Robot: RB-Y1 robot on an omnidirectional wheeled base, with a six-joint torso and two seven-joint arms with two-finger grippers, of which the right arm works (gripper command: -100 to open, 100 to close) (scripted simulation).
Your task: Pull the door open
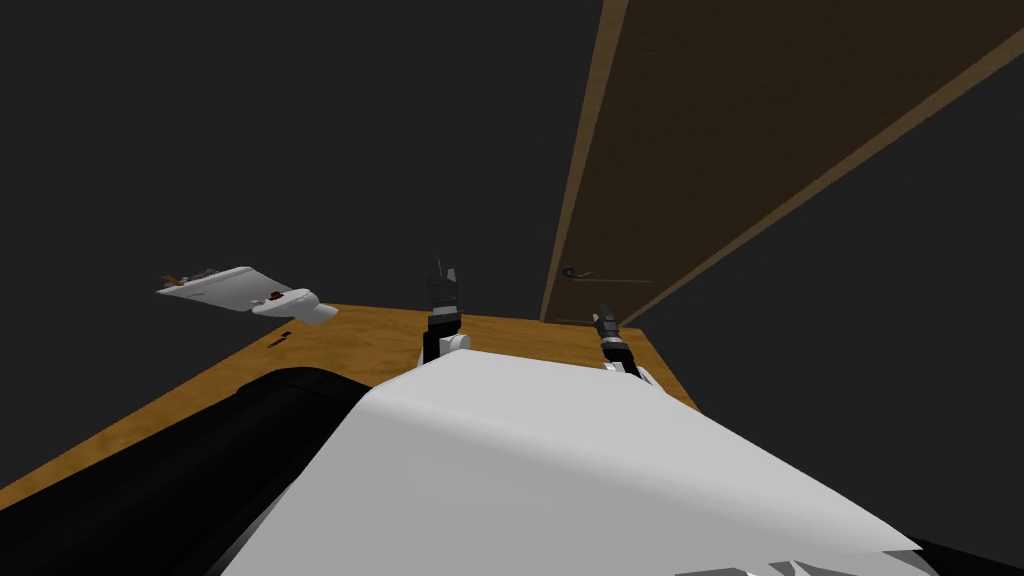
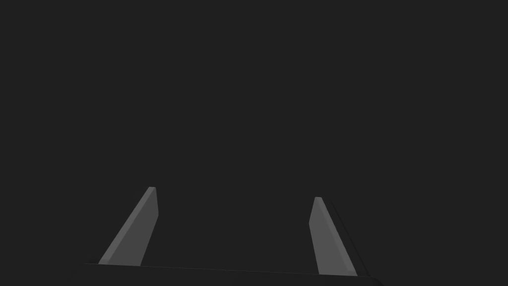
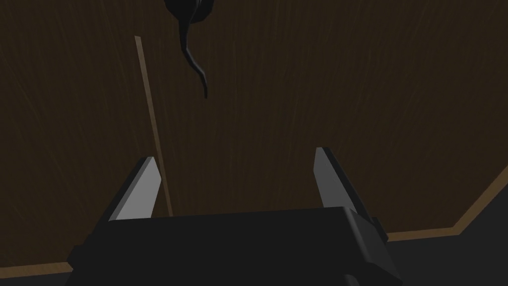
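The right pincer (image 3: 234,154), released, is nearer: the door (image 3: 347,74)'s dark lever handle (image 3: 191,49) lies ahead at eleven o'clock, untouched; the left pincer (image 2: 234,192) is released too.

Grey blade fingers (image 3: 139,191), dark box body (image 3: 233,243), black-white forearms (image 1: 441,328).

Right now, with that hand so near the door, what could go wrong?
The right gripper is open, and the dark door handle lies beyond its fingertips and off-centre: closing now would likely catch nothing. The handle is a thin curved lever, so the blade fingers might slip off. Reaching ahead misaligned could jam them into the brown door.
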